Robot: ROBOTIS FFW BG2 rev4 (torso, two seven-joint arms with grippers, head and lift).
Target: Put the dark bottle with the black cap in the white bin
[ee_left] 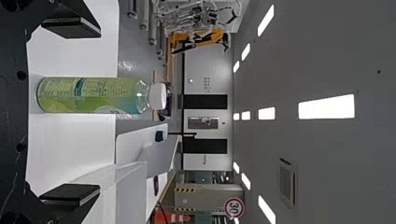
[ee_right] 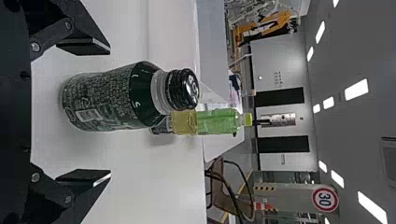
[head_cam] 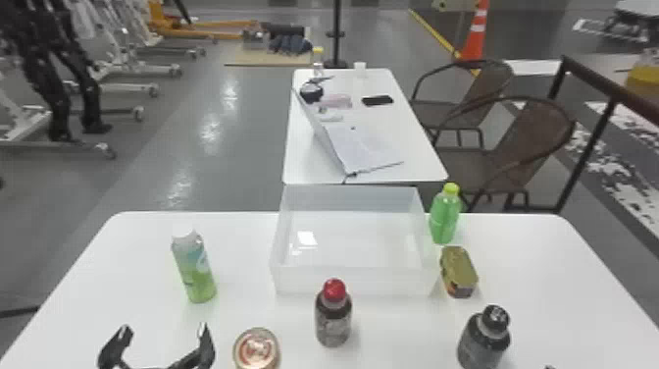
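A white table (head_cam: 127, 255) with the white bin (head_cam: 350, 279)
The left gripper (head_cam: 164, 330), fingers spread, is near a white-capped bottle (head_cam: 195, 272); then a drink can (head_cam: 256, 349), a red-capped bottle (head_cam: 333, 319), a green bottle (head_cam: 443, 221), a tin (head_cam: 458, 272); the dark bottle with the black cap (head_cam: 483, 343) stands outside the bin, before the right gripper (head_cam: 548, 367), fingers apart.

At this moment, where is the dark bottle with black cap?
In the head view, the dark bottle stands on the near right part of the white table, in front of the gold tin.
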